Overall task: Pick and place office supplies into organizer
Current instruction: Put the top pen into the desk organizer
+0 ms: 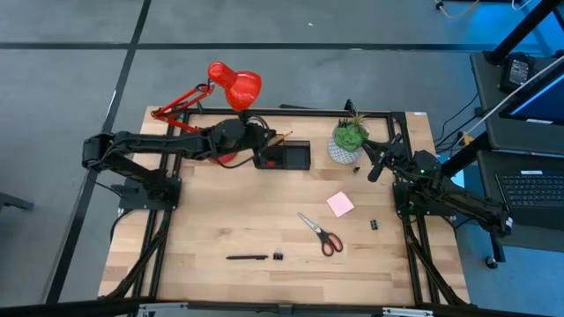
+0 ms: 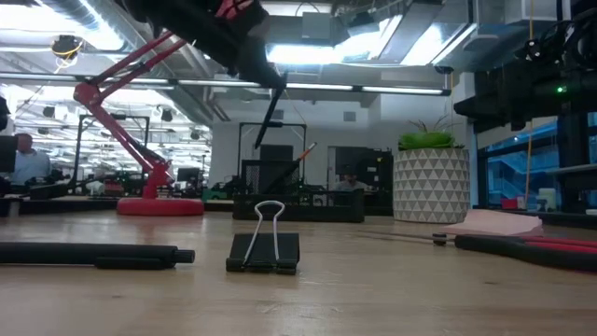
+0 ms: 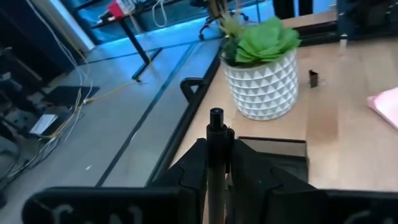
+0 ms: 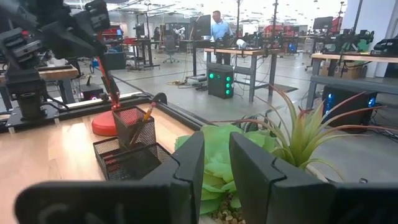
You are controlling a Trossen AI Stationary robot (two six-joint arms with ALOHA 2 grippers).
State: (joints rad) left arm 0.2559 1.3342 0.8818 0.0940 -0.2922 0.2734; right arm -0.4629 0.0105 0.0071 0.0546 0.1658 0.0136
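The left gripper [image 3: 219,163] hangs over the tall cup of the black mesh organizer [image 1: 286,156] at the table's far edge, its fingers clamped on a black pen [image 3: 215,155]. The right gripper [image 4: 216,163] waits beside the potted plant [image 1: 349,139], fingers slightly parted and empty. Scissors [image 1: 319,232], a pink sticky-note pad [image 1: 340,204], another pen [image 1: 247,258] and a binder clip [image 2: 265,245] lie on the table.
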